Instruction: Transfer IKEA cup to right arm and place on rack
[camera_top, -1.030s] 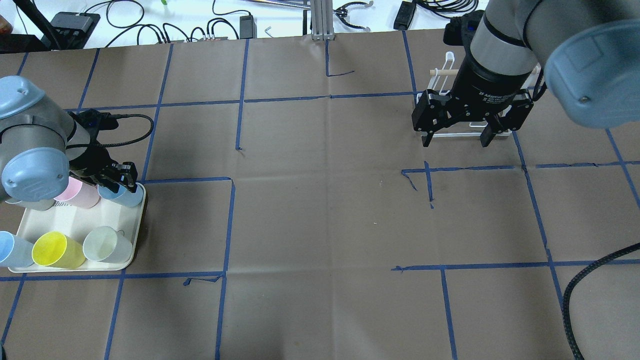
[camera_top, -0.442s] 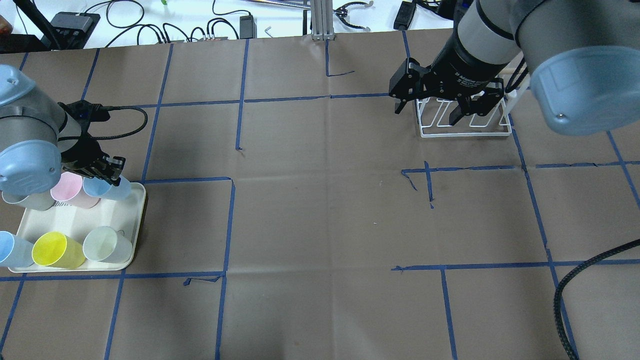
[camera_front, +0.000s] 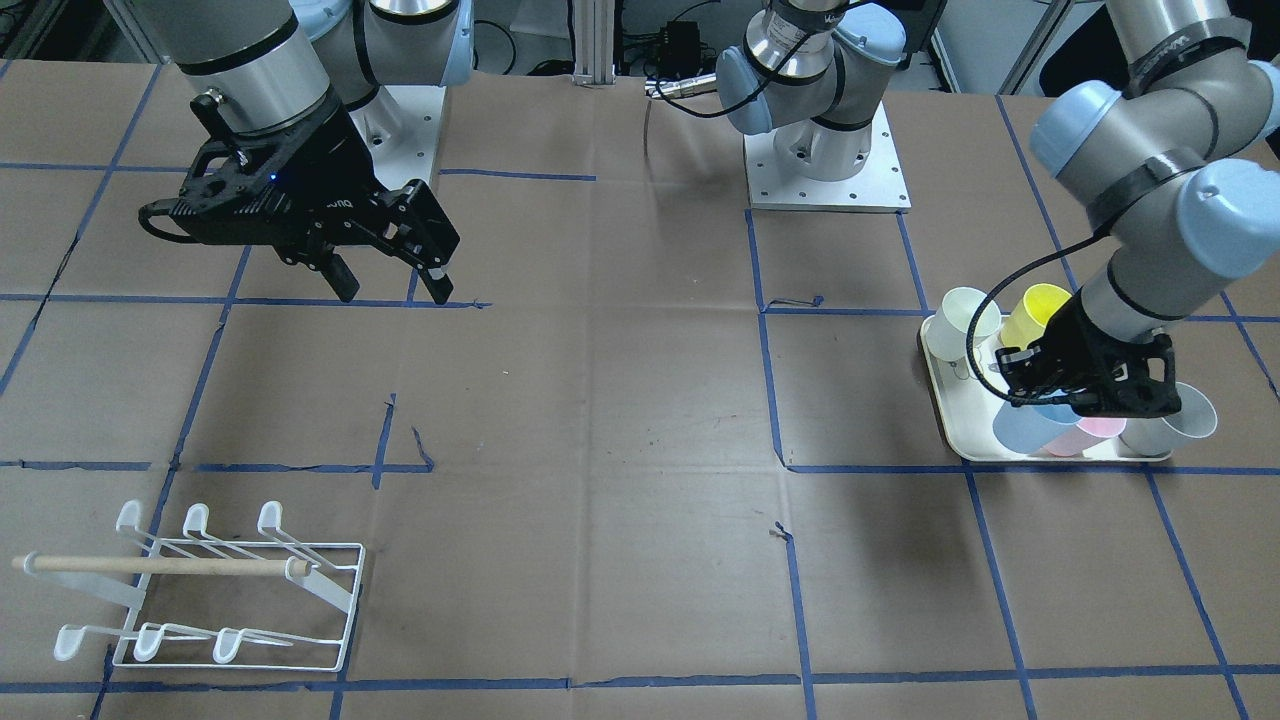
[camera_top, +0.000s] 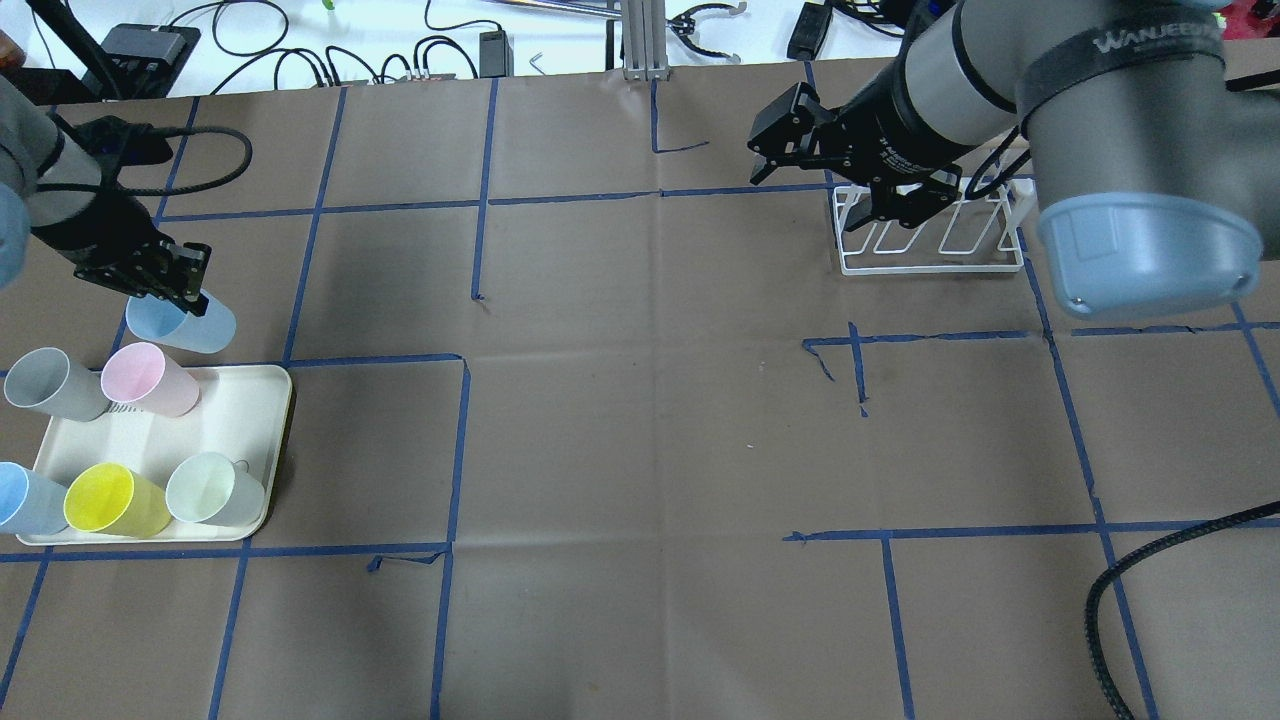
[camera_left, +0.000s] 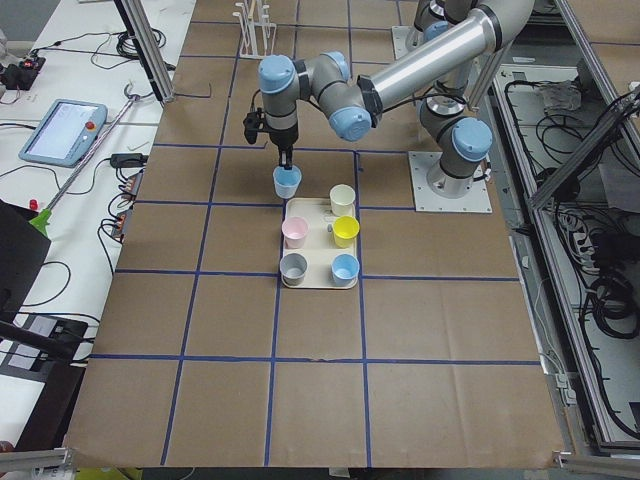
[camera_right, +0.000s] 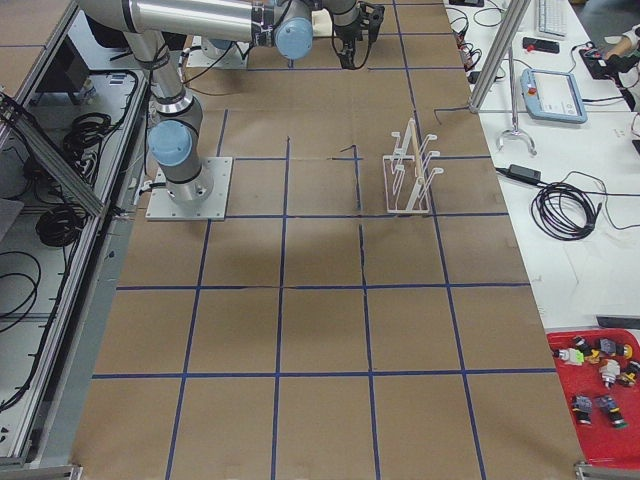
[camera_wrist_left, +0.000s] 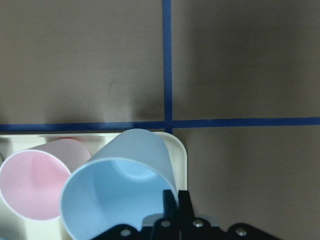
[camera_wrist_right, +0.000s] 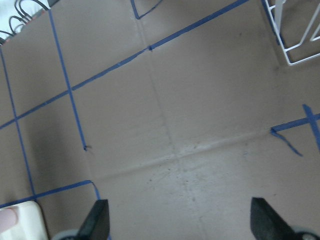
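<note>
My left gripper is shut on the rim of a pale blue cup and holds it in the air just past the far edge of the cream tray. The left wrist view shows the cup tilted, its wall pinched between the fingers. From the front the cup hangs under the gripper. My right gripper is open and empty, in the air left of the white wire rack. The rack holds no cup.
The tray holds a grey cup, a pink cup, a yellow cup, a pale green cup and a second blue cup. Cables and tools lie past the table's far edge.
My left gripper has lifted the pale blue cup off the tray and moved it toward the far side. My right gripper has swung left, away from above the rack, still open.
</note>
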